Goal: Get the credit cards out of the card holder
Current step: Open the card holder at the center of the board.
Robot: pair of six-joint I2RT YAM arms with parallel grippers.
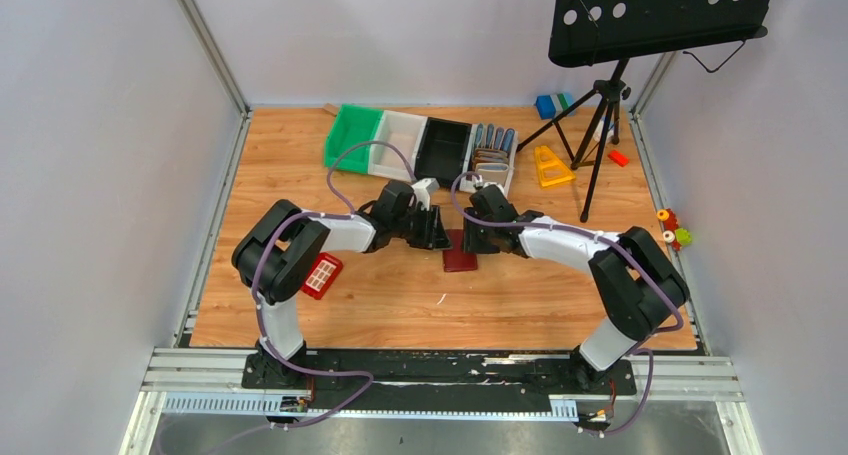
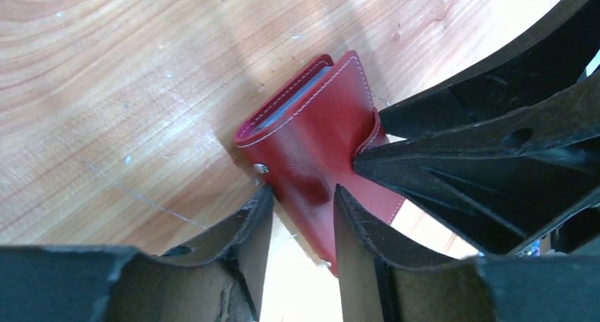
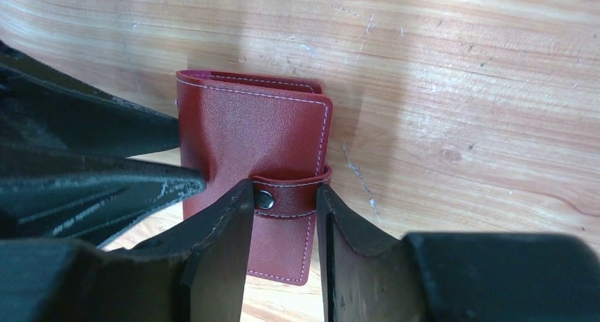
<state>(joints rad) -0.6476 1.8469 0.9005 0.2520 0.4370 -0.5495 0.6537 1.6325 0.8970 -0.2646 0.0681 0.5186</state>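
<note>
The card holder (image 1: 461, 255) is a maroon leather wallet lying folded shut on the wooden table, with its snap tab (image 3: 286, 198) fastened. My left gripper (image 2: 303, 193) comes in from the left, and its two fingers bear on one end of the card holder (image 2: 318, 145). From the right, my right gripper (image 3: 284, 191) has a finger pressed against each side of the tab on the card holder (image 3: 247, 138). The tab bulges between those fingers. The credit cards are hidden inside; only a thin grey edge (image 2: 297, 99) shows at the holder's open side.
A flat red piece with a white grid (image 1: 322, 275) lies by the left arm. Along the back stand a green bin (image 1: 352, 135), a white bin (image 1: 398, 140), a black bin (image 1: 442, 147) and a rack of upright wallets (image 1: 492, 155). A music-stand tripod (image 1: 600, 125) and a yellow triangle (image 1: 550, 165) are at the back right.
</note>
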